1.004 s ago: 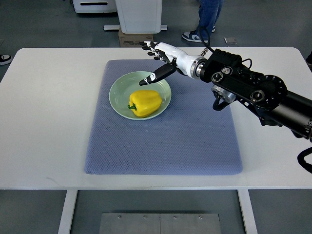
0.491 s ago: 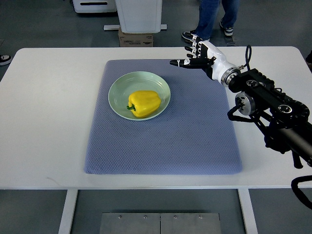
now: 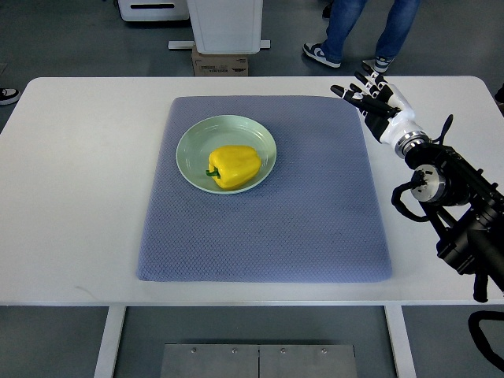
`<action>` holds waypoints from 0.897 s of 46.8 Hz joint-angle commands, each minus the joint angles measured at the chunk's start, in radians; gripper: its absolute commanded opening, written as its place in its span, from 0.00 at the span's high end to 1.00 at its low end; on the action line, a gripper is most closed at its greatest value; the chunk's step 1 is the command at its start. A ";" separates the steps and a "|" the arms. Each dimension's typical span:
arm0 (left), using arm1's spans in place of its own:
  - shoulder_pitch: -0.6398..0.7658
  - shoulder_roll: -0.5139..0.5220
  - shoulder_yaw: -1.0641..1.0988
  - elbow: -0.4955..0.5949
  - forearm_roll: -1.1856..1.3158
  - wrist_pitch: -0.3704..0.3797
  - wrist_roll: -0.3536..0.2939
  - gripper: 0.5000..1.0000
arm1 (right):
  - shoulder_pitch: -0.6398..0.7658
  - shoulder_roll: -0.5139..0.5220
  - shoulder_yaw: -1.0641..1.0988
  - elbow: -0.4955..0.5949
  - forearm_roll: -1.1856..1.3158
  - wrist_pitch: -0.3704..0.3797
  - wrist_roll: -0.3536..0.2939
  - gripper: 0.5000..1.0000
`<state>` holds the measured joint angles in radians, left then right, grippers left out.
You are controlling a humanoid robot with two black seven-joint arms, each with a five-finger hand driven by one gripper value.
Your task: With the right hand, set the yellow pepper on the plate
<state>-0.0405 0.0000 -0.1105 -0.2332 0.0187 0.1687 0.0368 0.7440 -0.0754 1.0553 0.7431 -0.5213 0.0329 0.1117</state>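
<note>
Withdrawn right hand (image 3: 372,93); pepper (image 3: 233,166) on plate (image 3: 193,143).

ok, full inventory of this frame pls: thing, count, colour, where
pepper: 1, yellow, lying on the plate
plate: 1, pale green, on the mat, back left part
mat: 1, blue-grey, centre of the table
table: 1, white, fills most of the view
box: 1, brown, on the floor behind the table
person's legs: 1 pair, blue jeans, floor at top right
right hand: 1, white and black, open, above the table's back right, holding nothing
</note>
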 commanded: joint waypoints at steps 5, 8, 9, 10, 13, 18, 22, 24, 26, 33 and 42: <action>-0.001 0.000 0.000 0.000 0.000 0.000 0.000 0.00 | -0.038 0.000 0.034 0.002 0.024 0.001 0.045 0.03; 0.001 0.000 0.000 0.000 0.000 0.000 0.000 0.00 | -0.052 -0.001 0.034 0.002 0.024 0.001 0.080 0.02; 0.001 0.000 0.000 0.000 0.000 0.000 0.000 0.00 | -0.057 0.000 0.034 0.002 0.024 0.001 0.094 0.02; 0.001 0.000 0.000 0.000 0.000 0.000 0.000 0.00 | -0.060 -0.001 0.034 0.002 0.024 0.001 0.108 0.02; -0.001 0.000 0.000 0.000 0.000 0.000 0.000 0.00 | -0.068 0.000 0.032 0.004 0.024 0.001 0.147 0.01; -0.001 0.000 0.000 0.000 0.000 0.000 0.000 0.00 | -0.072 -0.003 0.028 0.005 0.024 0.001 0.163 0.00; -0.001 0.000 0.000 0.000 0.000 0.000 0.000 0.00 | -0.071 -0.003 0.023 0.005 0.024 0.001 0.161 0.00; -0.001 0.000 0.000 0.000 0.000 0.000 0.000 0.00 | -0.071 -0.003 0.023 0.005 0.024 0.001 0.161 0.00; -0.001 0.000 0.000 0.000 0.000 0.000 0.000 0.00 | -0.071 -0.004 0.022 0.005 0.024 0.001 0.166 0.00; -0.001 0.000 0.000 0.000 0.000 0.000 0.000 0.00 | -0.072 -0.015 0.020 -0.001 0.023 0.001 0.167 0.00; 0.001 0.000 0.000 0.000 0.000 0.000 0.000 0.00 | -0.094 -0.015 0.019 -0.001 0.024 0.001 0.169 0.00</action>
<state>-0.0411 0.0000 -0.1105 -0.2332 0.0184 0.1687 0.0368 0.6544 -0.0918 1.0752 0.7415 -0.4978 0.0338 0.2793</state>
